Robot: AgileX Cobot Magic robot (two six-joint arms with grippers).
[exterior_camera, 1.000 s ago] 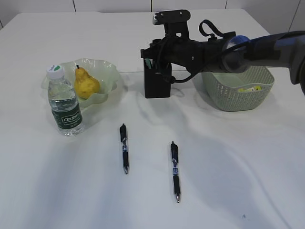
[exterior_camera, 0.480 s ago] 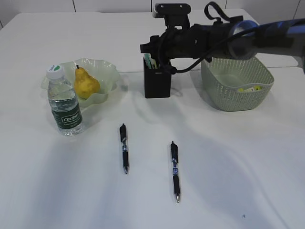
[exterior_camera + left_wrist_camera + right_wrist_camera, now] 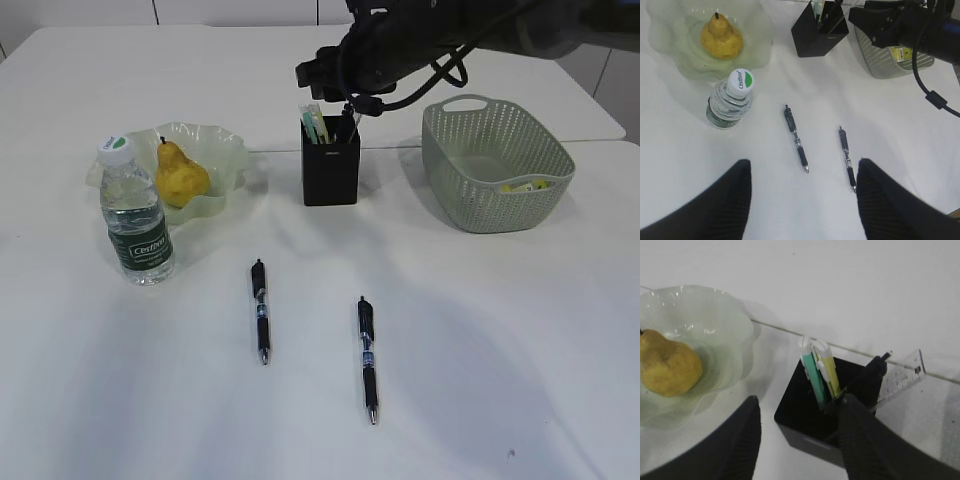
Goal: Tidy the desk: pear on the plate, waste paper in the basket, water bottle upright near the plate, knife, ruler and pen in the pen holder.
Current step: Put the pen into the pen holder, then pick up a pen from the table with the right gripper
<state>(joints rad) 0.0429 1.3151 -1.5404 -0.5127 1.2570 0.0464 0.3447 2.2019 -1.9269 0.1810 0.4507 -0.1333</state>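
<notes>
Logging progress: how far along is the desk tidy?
Done: pear on plate, water bottle upright beside it, waste paper in basket, ruler in pen holder. In hand: nothing; both pincers open. Left: two pens on the table.

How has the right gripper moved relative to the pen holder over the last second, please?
Yes: the right gripper has risen from the mouth of the pen holder to clear above it, jaws open.
</notes>
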